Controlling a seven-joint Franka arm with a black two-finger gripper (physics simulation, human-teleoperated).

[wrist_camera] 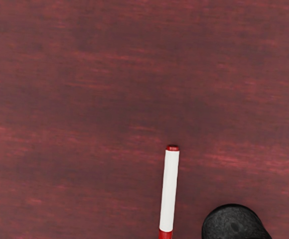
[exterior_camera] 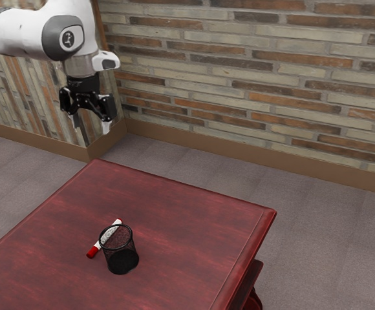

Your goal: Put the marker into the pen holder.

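My gripper is open, high above the table near its far left corner in the exterior view, with nothing between its fingers. The white marker with a red cap lies flat on the table, partly seen through the black mesh pen holder, which stands upright beside it. In the wrist view the marker lies on the red wood, its plain end showing and part of its red cap cut off by the edge. The dark pen holder is near it, a gap between them.
The red wooden table has its edge toward the exterior view's right, with floor beyond. A brick wall with a brown baseboard stands behind the table and the arm.
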